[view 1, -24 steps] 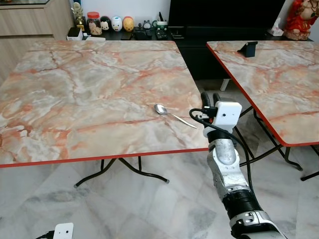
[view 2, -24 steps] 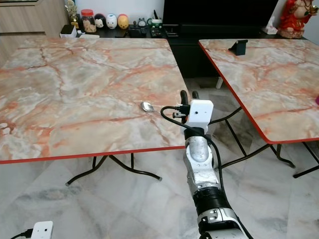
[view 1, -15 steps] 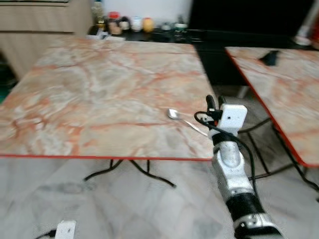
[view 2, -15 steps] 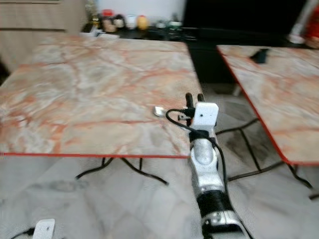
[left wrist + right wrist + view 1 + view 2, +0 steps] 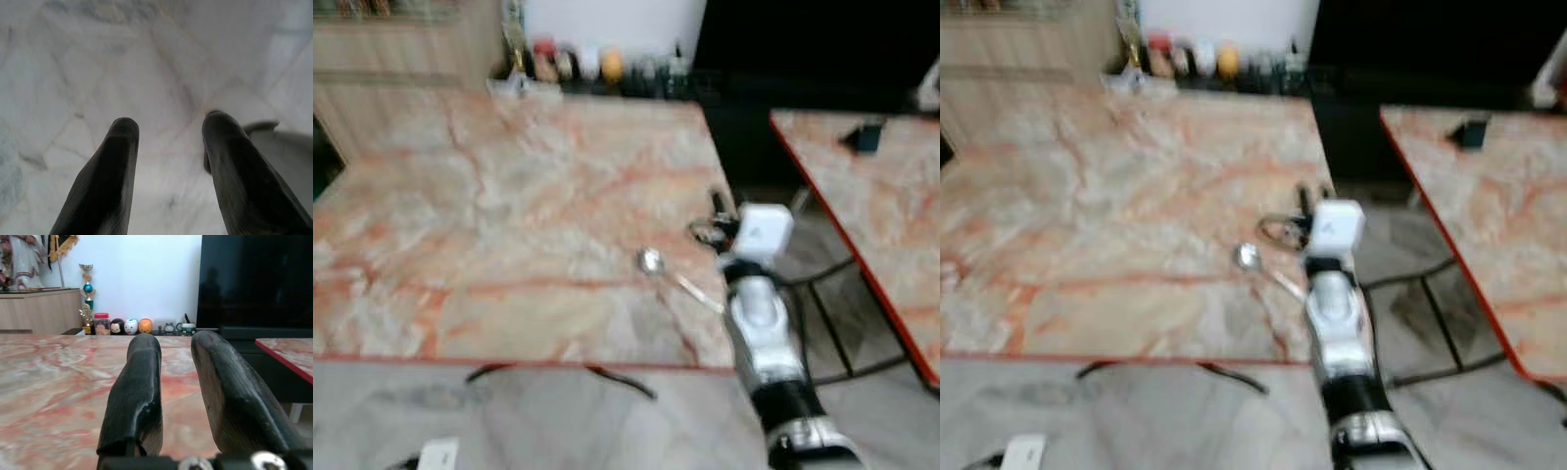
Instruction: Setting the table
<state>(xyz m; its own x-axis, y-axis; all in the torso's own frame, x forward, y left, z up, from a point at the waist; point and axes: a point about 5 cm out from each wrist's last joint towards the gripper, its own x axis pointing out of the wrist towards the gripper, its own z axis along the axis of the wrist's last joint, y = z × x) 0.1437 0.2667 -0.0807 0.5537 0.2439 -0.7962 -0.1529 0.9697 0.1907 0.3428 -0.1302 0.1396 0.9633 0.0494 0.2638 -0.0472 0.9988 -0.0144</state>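
Head views blurred. Marble-pattern table (image 5: pixel 509 196) with red edging; its near edge runs across the lower part of the view, its right edge falls away beside the right arm. A gap of pale tiled floor (image 5: pixel 822 294) separates it from a second, similar table (image 5: pixel 891 215) on the right; black table legs stand in that gap. Tabletop broadly bare to the left of the spoon.

Spoon (image 5: pixel 652 261) lies flat near the table's front-right corner, bowl pointing away from the edge, handle running toward the right arm.

No legible writing; the jars and figurines (image 5: pixel 122 326) on the far shelf are too small to read.

Right gripper (image 5: pixel 173 382) is held level over the table's right edge, fingers a narrow gap apart, holding nothing. Left gripper (image 5: pixel 168 171) hangs over floor, fingers moderately spread, empty.
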